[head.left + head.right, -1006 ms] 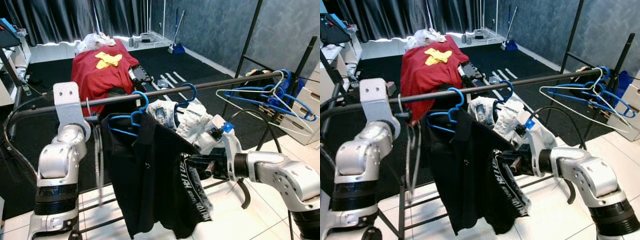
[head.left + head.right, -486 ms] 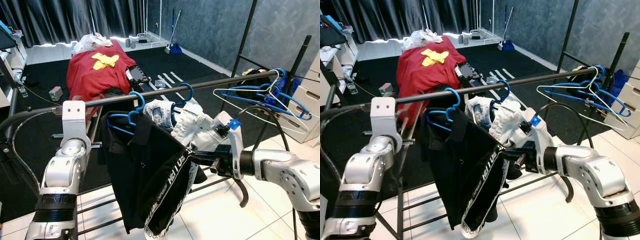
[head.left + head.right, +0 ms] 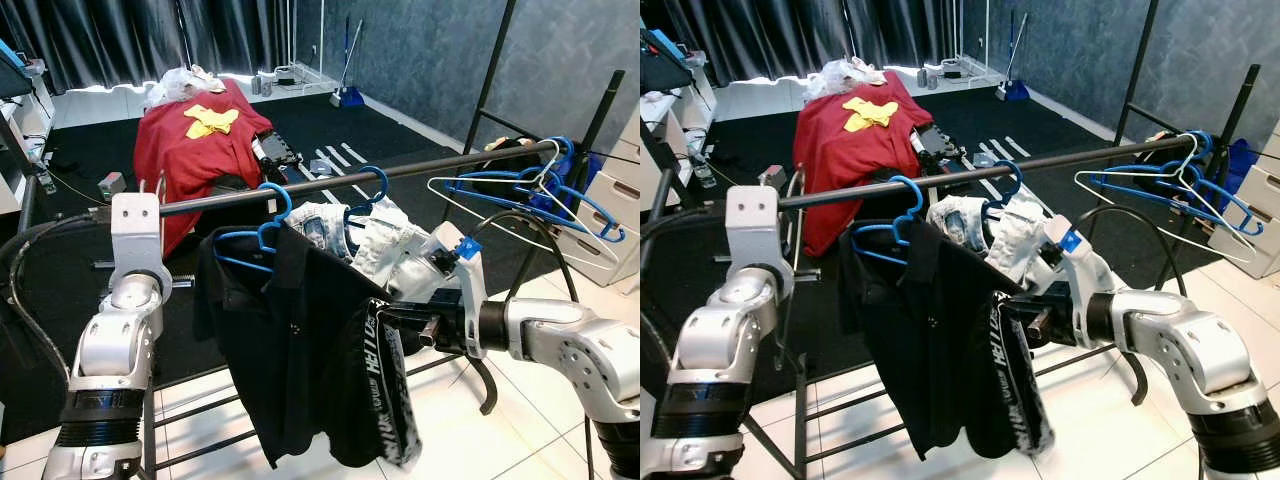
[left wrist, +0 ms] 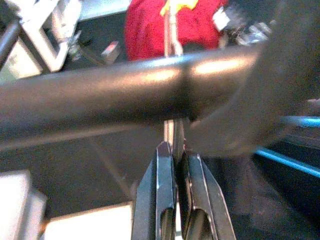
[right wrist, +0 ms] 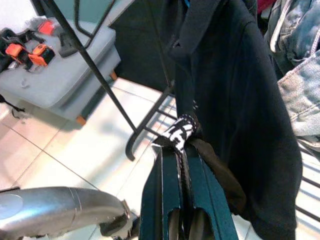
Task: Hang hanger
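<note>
Hanger wire (image 4: 170,60), thin and silvery, is pinched between the left gripper's (image 4: 176,160) two pressed-together fingers right at the dark rail (image 3: 350,178), and it runs up past the rail. From the head views the left arm is raised at the rail's left end, its wrist plate level with the bar.

Further right along the rail a blue hanger (image 3: 262,232) carries a black shirt (image 3: 290,350), and next to it a second blue hanger (image 3: 368,195) holds pale denim (image 3: 385,240). The right gripper (image 5: 181,150) sits below the rail in front of the shirt, fingers closed on a black garment with white-lettered trim (image 3: 385,385); the garment's loose end dangles beside the shirt.

At the rail's far right end a cluster of empty hangers (image 3: 535,190), blue and white, hooks over the bar. Behind the rail, on the dark carpet, a red cloth with a yellow patch (image 3: 200,140) is draped over something. White tiles (image 3: 480,440) cover the floor under the rail, and dark curtains hang along the back wall.
</note>
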